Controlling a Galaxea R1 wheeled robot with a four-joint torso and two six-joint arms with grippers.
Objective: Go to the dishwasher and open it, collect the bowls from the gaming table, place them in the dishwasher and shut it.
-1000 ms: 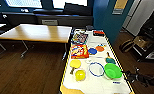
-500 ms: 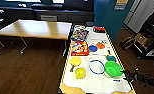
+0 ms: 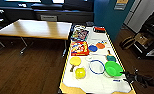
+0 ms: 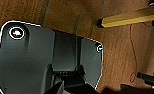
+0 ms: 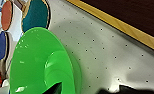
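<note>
The gaming table (image 3: 98,83), white-topped with yellow edge trim, stretches away in front of me in the head view. On its near end sit the wide green bowl (image 3: 113,68) and the smaller yellow bowl (image 3: 80,73). My right gripper (image 3: 124,74) comes in from the right and sits at the green bowl's near rim. The right wrist view has the green bowl (image 5: 43,62) large on the white top (image 5: 105,50). There my right gripper (image 5: 88,91) is open, with one dark finger (image 5: 53,89) over the bowl's inside and the other outside it. The dishwasher is out of view.
A thin blue ring (image 3: 97,67) lies between the bowls, with a yellow paddle (image 3: 75,61) behind the yellow bowl. Farther back are a teal paddle (image 3: 110,58), blue and orange discs and game boxes (image 3: 79,48). A light-wood table (image 3: 35,28) stands to the left. Wooden floor (image 4: 113,55) lies under my left arm.
The camera has barely moved, so the bowls look about the same size. My right arm now reaches to the green bowl's rim.
</note>
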